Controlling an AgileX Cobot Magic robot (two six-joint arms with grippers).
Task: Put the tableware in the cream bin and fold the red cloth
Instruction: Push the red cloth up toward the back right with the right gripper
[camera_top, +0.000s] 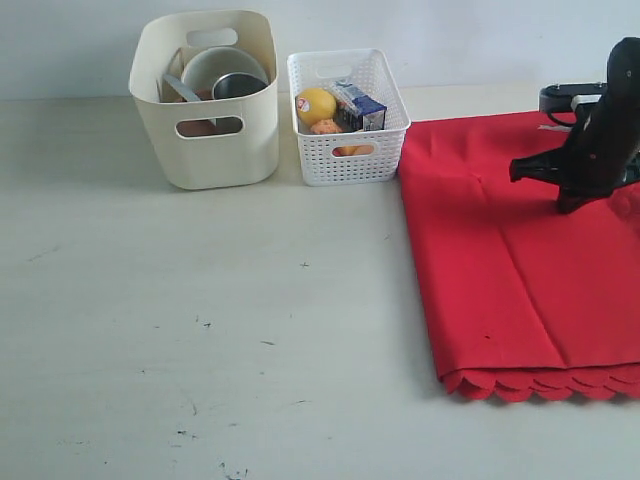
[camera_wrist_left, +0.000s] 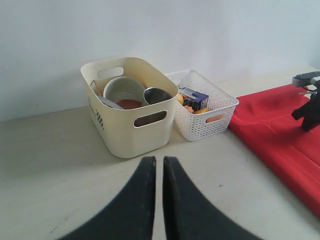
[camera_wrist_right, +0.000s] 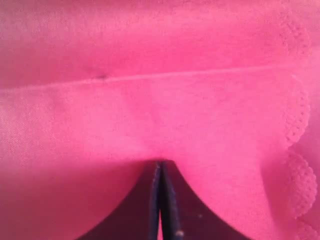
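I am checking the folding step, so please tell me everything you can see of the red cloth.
The red cloth is bright red fabric, lying flat and folded in layers on the table, beside the white lattice basket. Creases cross it; stacked scalloped edges show at its near end. The shut right tool is down on it.

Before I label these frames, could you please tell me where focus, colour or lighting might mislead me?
Exterior view: even soft light, faint shadows, the tall cream plastic bin sharp. Left wrist view: background crisp, the dark left tool close and featureless. Right wrist view: the bright red fabric cloth reads washed-out pink and blurry, scallops soft.
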